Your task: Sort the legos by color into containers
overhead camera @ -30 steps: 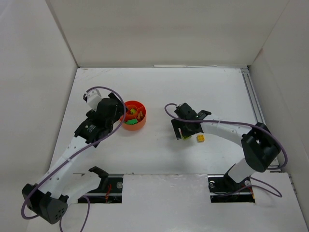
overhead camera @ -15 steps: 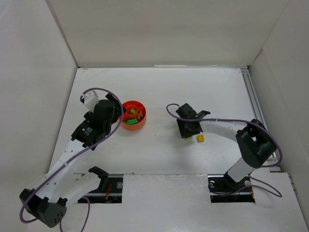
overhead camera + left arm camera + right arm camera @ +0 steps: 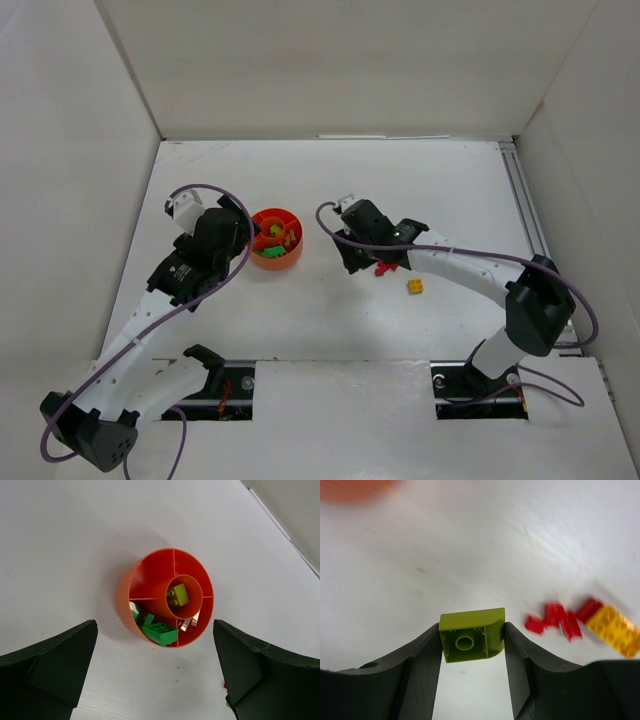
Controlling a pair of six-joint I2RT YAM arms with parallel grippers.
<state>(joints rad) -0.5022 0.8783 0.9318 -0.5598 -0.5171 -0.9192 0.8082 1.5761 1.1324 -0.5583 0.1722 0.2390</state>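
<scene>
Right claw (image 3: pixel 472 639) clamps lime brick (image 3: pixel 471 634); left claw (image 3: pixel 154 630) wide; red bricks (image 3: pixel 555 622) blurred

— What is everything sitting on?
— A flat white table (image 3: pixel 330 190), closed in by white panels on three sides.
— What rests directly on it?
— A small round orange-red plastic bowl (image 3: pixel 276 264) stands upright, left of centre.
— Anything loose?
— Right of centre, small red plastic brick pieces (image 3: pixel 383 268) lie on the bare surface. A small yellow plastic brick (image 3: pixel 415 287) lies near them, towards the near edge. Both are well apart from the bowl.
</scene>
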